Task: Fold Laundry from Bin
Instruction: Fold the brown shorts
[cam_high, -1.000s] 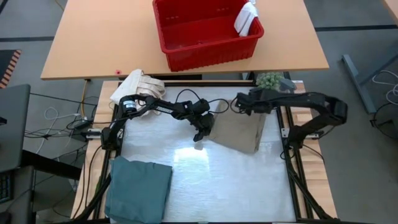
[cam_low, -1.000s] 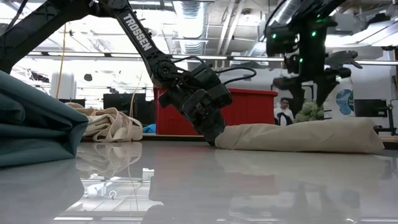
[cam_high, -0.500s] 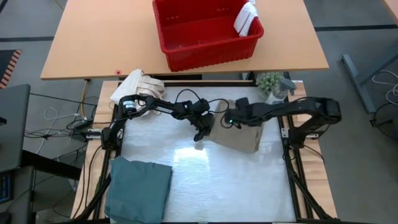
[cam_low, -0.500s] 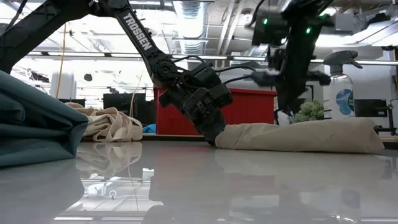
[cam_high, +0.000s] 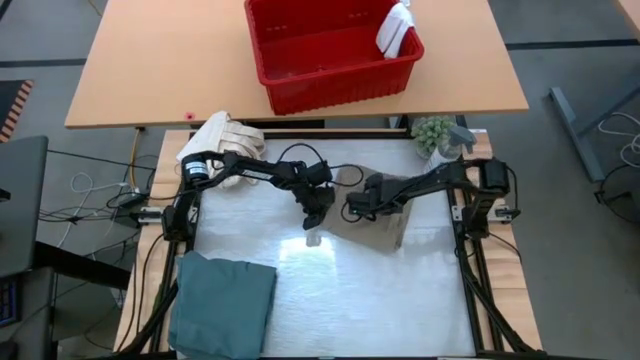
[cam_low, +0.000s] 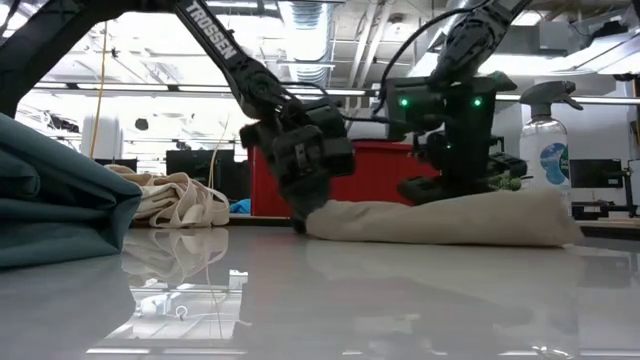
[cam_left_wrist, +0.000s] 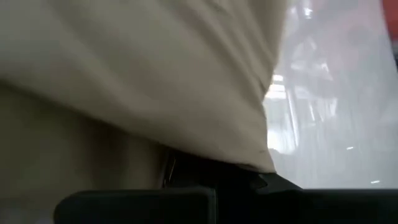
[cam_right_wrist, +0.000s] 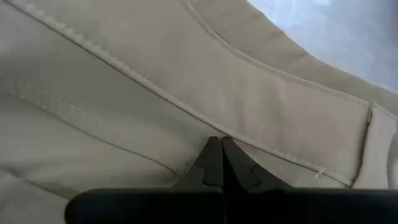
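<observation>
A: Where are the tan khaki trousers?
B: Folded into a flat, thick bundle mid-surface, right of centre, lying low and long in the low view.
A: And the teal-green garment?
B: Folded in a squarish stack at the near left corner.
A: The bin?
B: Red, slotted sides, upright on the far wooden surface. A small white cloth hangs over its right rim; its inside looks otherwise bare.

Likely lab: exposed ceiling ducts, robot rig.
</observation>
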